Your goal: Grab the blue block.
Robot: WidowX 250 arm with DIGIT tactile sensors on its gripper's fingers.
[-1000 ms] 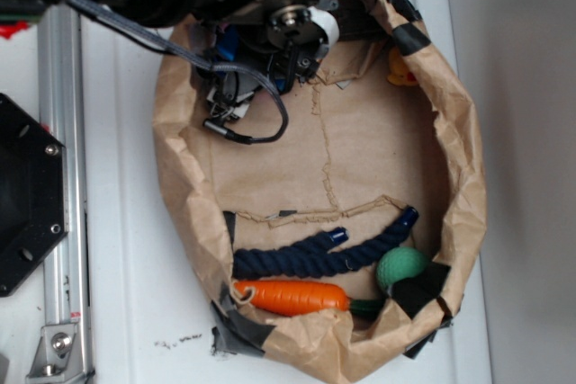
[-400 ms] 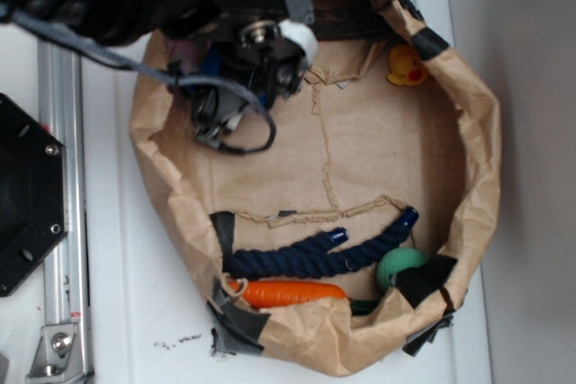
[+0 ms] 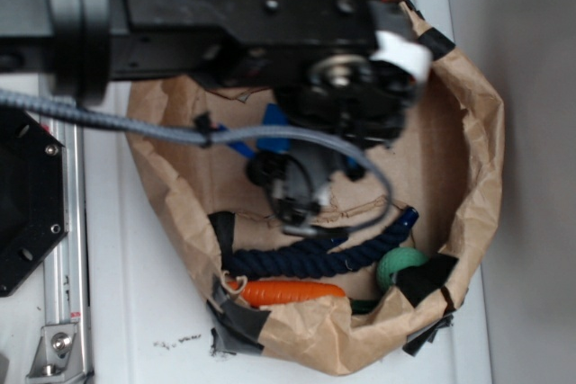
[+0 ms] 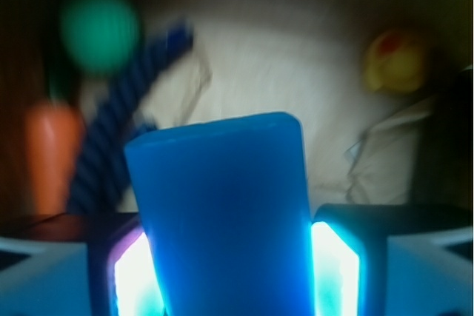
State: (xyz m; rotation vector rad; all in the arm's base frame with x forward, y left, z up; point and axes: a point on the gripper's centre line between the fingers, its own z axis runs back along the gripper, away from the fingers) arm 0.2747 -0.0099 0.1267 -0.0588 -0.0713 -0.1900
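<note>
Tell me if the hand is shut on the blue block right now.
Shut on it. In the wrist view the blue block sits clamped between both fingers of the hand.

surface: white tabletop (image 3: 135,312) | left: metal rail (image 3: 63,249), black plate (image 3: 22,204) | right: grey wall (image 3: 531,168)

Reaches in from the upper left of the exterior view as a broad black arm, the wrist housing ending near the upper middle, a white cap at its right end. Trails a grey cable that loops down and right under the wrist. Points the tool (image 3: 270,146) downward and toward the near side. Clamps both fingers (image 4: 337,264) flat against the two sides of the blue block (image 4: 222,220), seen close in the wrist view.
</note>
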